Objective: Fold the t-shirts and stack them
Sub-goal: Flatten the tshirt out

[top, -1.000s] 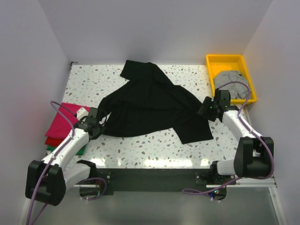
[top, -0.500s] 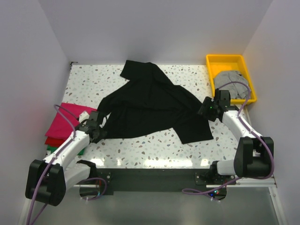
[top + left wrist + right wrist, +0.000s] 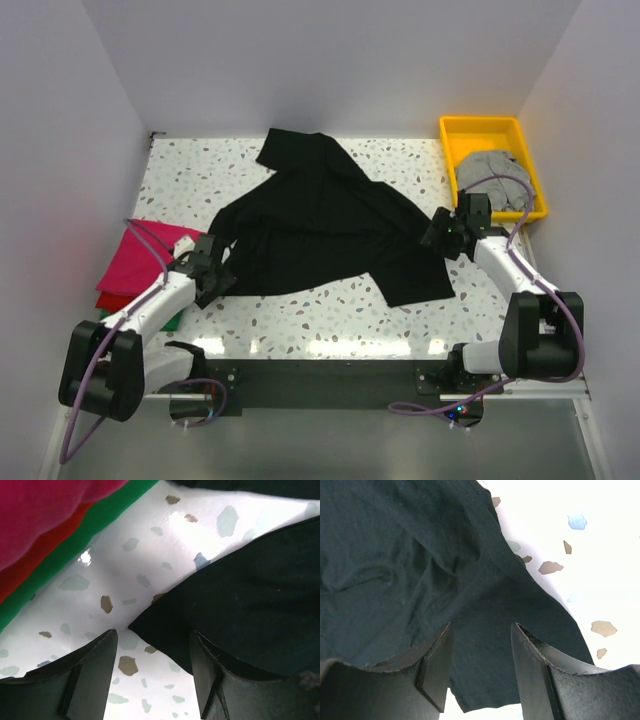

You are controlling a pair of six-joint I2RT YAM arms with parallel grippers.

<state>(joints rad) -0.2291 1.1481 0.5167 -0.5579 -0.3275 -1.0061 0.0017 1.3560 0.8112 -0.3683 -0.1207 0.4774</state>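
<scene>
High overhead, wrist close-ups, sharing black t-shirt (image 3: 320, 225)

- Your left arm (image 3: 155, 300) and right arm (image 3: 495, 260) match: smooth white shells with chunky black joints.
- Each one grows out of a big boxy black base block (image 3: 100, 375).
- The purple cables (image 3: 495, 178) run along both arms in loose loops.
- Up close, the left fingers (image 3: 85, 675) and right fingers (image 3: 545, 680) are matte dark grey slabs with slightly rough edges.
</scene>
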